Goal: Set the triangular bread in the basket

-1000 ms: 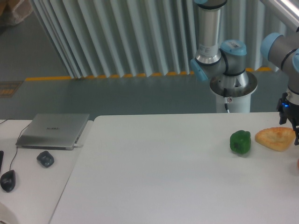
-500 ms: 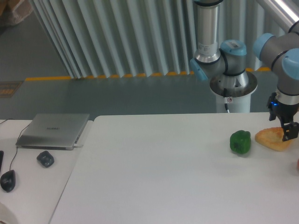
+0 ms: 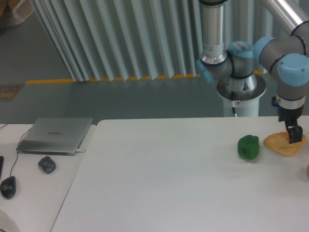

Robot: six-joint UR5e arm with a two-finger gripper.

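Now the robot arm reaches straight down, and its gripper (image 3: 295, 137) hangs high above the triangular bread (image 3: 281, 143). The fingers are not squeezing it. A second ago the gripper was further right, above the bread's edge. The bread lies on the white table (image 3: 169, 183), just beside a green pepper (image 3: 248, 147). A laptop (image 3: 55, 135) sits far left.

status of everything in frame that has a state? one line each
gripper: high above the bread, open
bread: flat on the table, not lifted
pepper: upright, beside the bread, untouched
laptop: lid closed
basket: not in view
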